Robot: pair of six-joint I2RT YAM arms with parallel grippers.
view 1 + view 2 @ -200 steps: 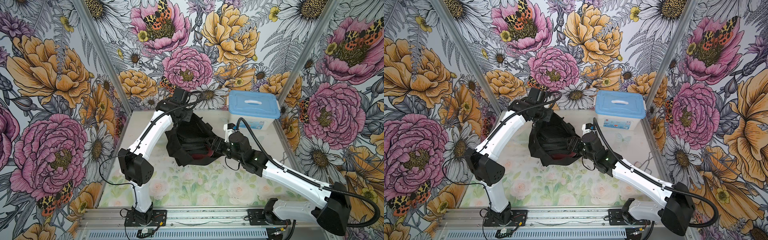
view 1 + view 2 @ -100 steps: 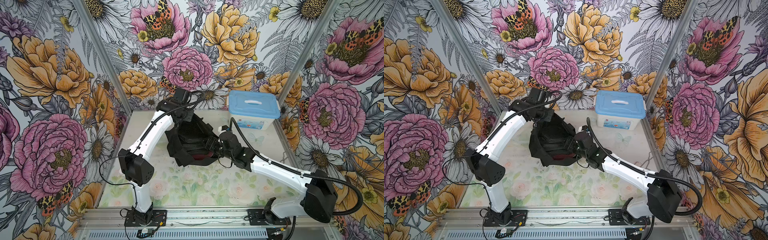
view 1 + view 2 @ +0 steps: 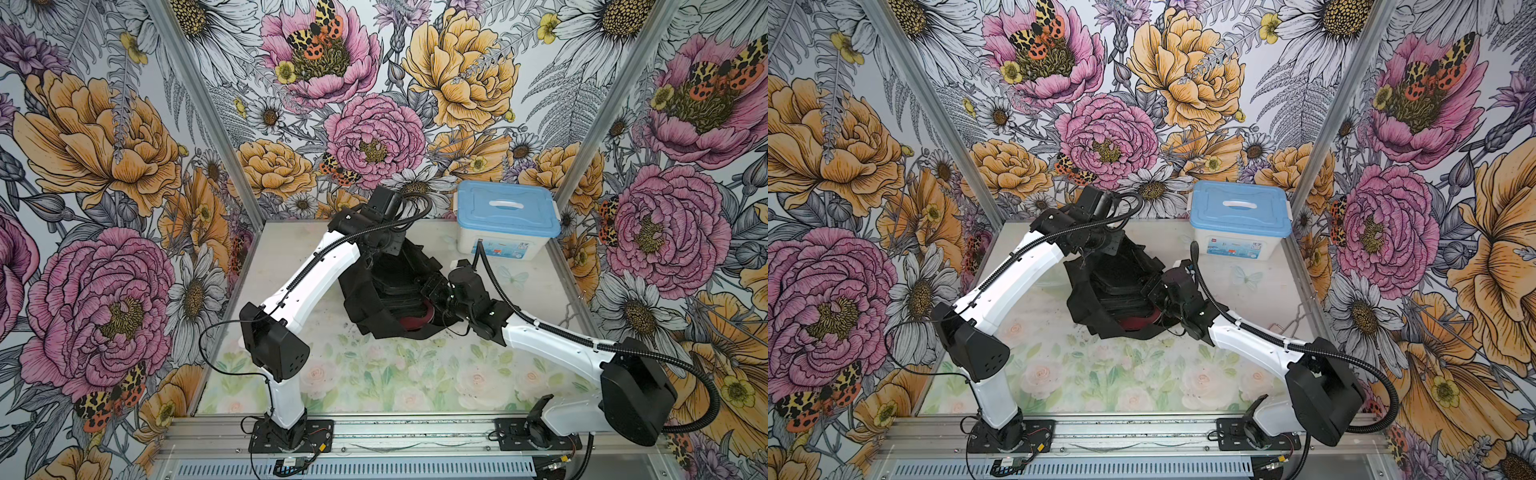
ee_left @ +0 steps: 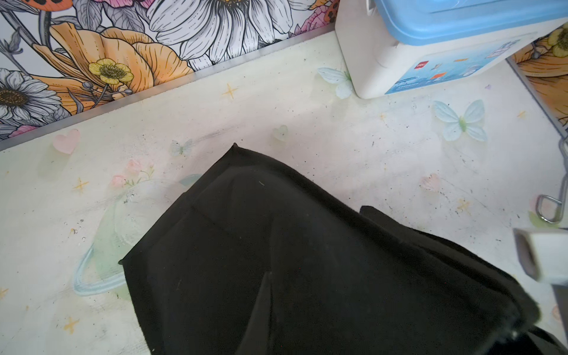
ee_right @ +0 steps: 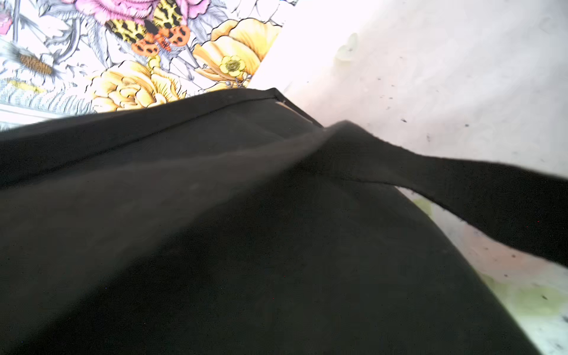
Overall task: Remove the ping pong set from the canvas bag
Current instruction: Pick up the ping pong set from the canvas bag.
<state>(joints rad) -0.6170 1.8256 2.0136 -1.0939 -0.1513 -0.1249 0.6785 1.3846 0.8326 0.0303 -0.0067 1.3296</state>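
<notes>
**Set in the bag, an arm at each side**

We see the bag (image 3: 365, 307) (image 3: 1088, 299) in both top views. It sits around the middle of the tabletop (image 3: 374, 374), a little toward the far side, with its mouth gaping upward. The set lies inside it. A stack of dark flat cases (image 3: 395, 286) (image 3: 1117, 291) fills the middle of the opening, and a maroon cover (image 3: 415, 323) (image 3: 1138, 323) shows at its near right. All that we can see of the set is within the bag's walls.

The left end effector (image 3: 392, 251) (image 3: 1106, 247) is at the bag's far rim with its fingers pressed together. The fabric rises to a peak there, so we read it as pinching that rim. In the left wrist view the bag's black cloth (image 4: 276, 261) slopes down onto the tabletop, and the fingers are out of frame.

The right end effector (image 3: 430, 291) (image 3: 1152, 291) reaches in from the right over the bag's right rim. Its tip is just beside the cover and the cases. Its fingers are partly open but lost against the dark contents, so we cannot tell whether they touch a case. The right wrist view is blurred and mostly black cloth (image 5: 215, 230), with a strap (image 5: 491, 199) running off across the pale tabletop.

A white, blue-lidded box (image 3: 505, 208) (image 3: 1237, 203) stands shut at the far right corner, apart from the bag.
</notes>
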